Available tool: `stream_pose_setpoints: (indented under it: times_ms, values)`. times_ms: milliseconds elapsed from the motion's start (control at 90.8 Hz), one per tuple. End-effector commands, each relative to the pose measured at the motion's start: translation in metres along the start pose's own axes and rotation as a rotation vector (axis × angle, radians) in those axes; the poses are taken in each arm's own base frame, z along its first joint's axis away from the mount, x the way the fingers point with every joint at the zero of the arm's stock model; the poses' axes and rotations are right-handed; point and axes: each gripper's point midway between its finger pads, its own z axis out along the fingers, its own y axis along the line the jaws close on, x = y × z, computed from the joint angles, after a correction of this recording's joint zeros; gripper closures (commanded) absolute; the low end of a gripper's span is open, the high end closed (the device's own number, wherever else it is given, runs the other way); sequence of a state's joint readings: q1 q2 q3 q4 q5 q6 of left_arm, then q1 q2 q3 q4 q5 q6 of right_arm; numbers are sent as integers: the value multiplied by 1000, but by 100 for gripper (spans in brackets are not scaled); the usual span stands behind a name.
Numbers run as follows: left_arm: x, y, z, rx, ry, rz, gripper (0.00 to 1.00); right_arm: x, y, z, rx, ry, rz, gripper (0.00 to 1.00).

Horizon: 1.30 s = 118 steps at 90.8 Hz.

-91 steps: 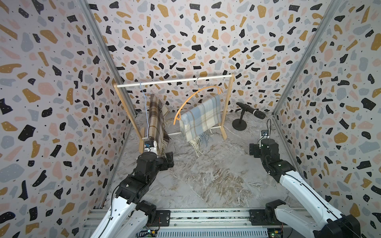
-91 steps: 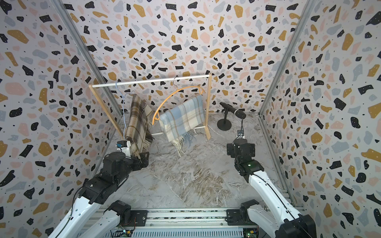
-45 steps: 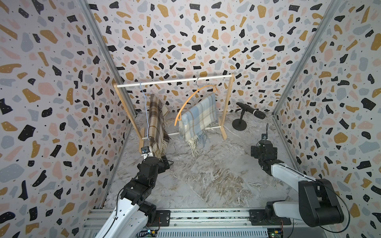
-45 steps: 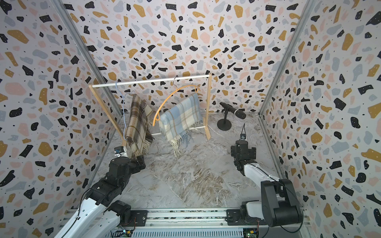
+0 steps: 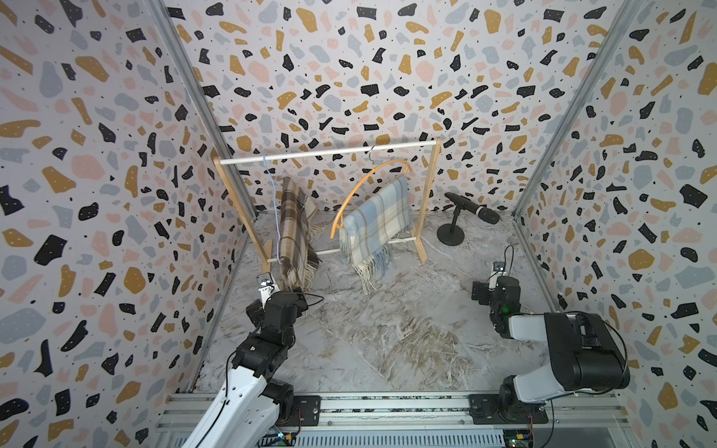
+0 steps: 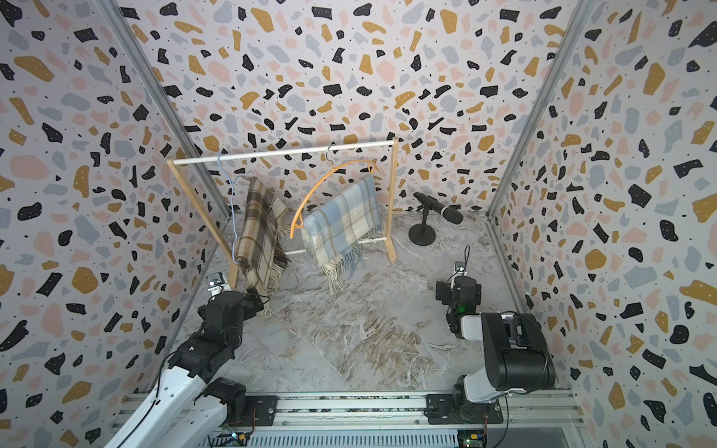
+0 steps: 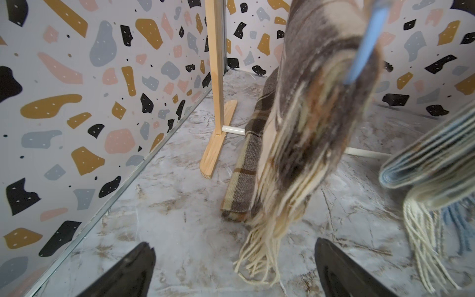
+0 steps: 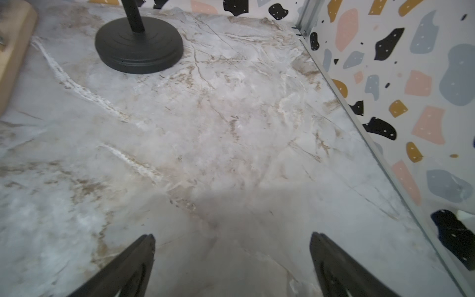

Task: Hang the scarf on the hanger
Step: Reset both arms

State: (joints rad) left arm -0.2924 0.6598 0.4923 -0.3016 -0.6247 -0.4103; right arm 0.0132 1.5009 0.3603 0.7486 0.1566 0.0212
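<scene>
A brown plaid scarf (image 5: 295, 236) (image 6: 258, 232) (image 7: 316, 108) is draped over a thin blue hanger (image 5: 273, 201) (image 7: 365, 51) at the rack's left end. Its lower fold rests on the floor. A pale blue plaid scarf (image 5: 376, 223) (image 6: 341, 227) (image 7: 431, 159) hangs on an orange hanger (image 5: 361, 186) (image 6: 322, 182) further right. My left gripper (image 7: 234, 245) is open, well above the floor, with the brown scarf's fringe dangling just ahead of it and nothing held. My right gripper (image 8: 231, 236) is open and empty over bare floor by the right wall.
The wooden rack (image 5: 329, 153) with its white rod stands at the back. A black microphone on a round stand (image 5: 471, 209) (image 8: 138, 43) sits back right. A rack foot (image 8: 12, 51) lies beside it. Patterned walls close in on three sides.
The left gripper has moved a little to the left, and the right arm has folded up. The blue scarf and its hanger sway slightly. Both grippers stay open.
</scene>
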Motion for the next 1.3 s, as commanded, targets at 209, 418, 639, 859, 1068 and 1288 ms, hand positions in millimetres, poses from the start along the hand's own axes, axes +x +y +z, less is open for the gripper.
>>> stream_pose_setpoints:
  times_ms: [209,418,639,859,1068,1288]
  values:
    - [-15,-14,45,-77,-89,76,0,-24,10,-3,-65,-116,1,0]
    - [-10,-44,68,31,-131,139,0,-24,10,-2,-64,-117,1,0]
    - [12,-60,90,100,-158,172,0,-24,10,-2,-62,-117,1,0]
    - [28,-78,104,196,-201,189,0,-24,10,-2,-62,-115,1,0]
    - [39,-86,118,196,-132,227,0,-25,9,-2,-61,-117,1,0]
    - [46,-99,135,200,-40,283,0,-24,9,-2,-61,-115,1,0]
